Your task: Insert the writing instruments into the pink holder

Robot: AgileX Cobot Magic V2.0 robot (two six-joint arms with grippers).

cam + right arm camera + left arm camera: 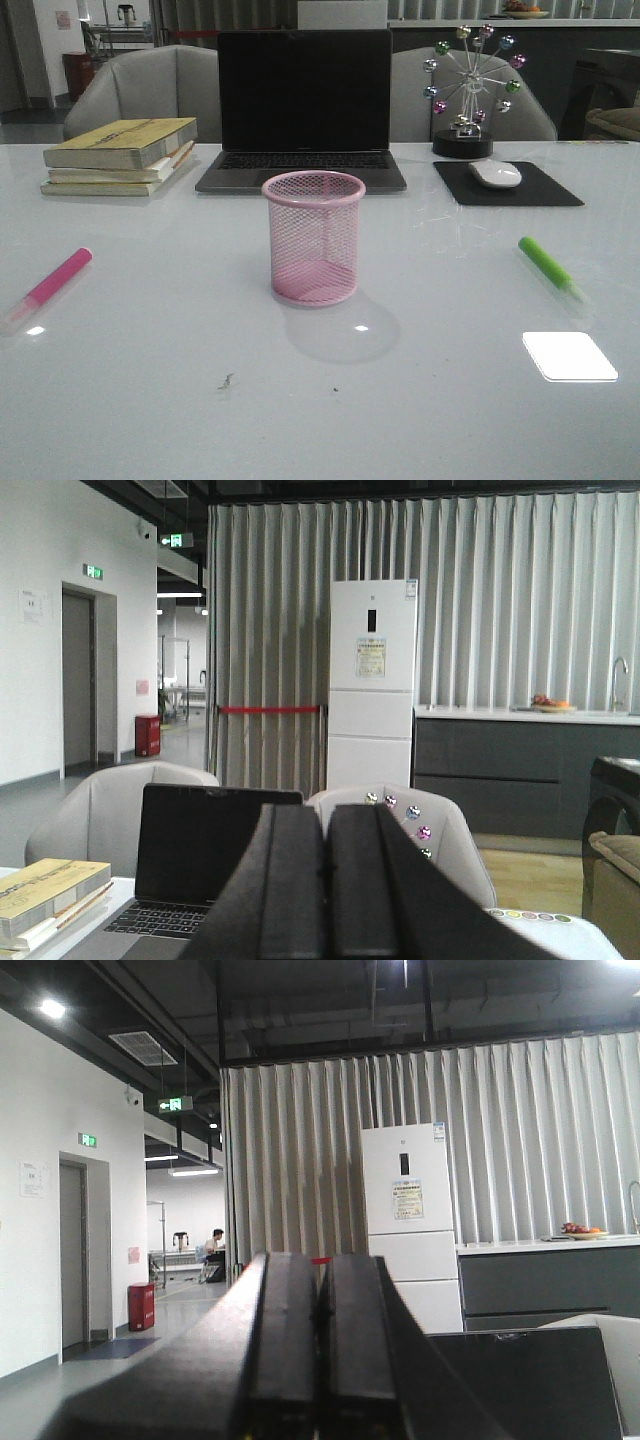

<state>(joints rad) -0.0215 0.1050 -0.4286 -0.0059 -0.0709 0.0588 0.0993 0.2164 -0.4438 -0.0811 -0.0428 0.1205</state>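
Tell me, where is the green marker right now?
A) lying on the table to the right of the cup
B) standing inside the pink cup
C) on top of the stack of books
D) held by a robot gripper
A: the green marker lies flat on the table, right of the empty pink cup.

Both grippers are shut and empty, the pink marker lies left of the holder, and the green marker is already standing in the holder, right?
Not quite. The front view shows the green marker lying flat on the table, right of the pink holder, which is empty. The rest holds: pink marker on the left, left gripper and right gripper shut and empty.
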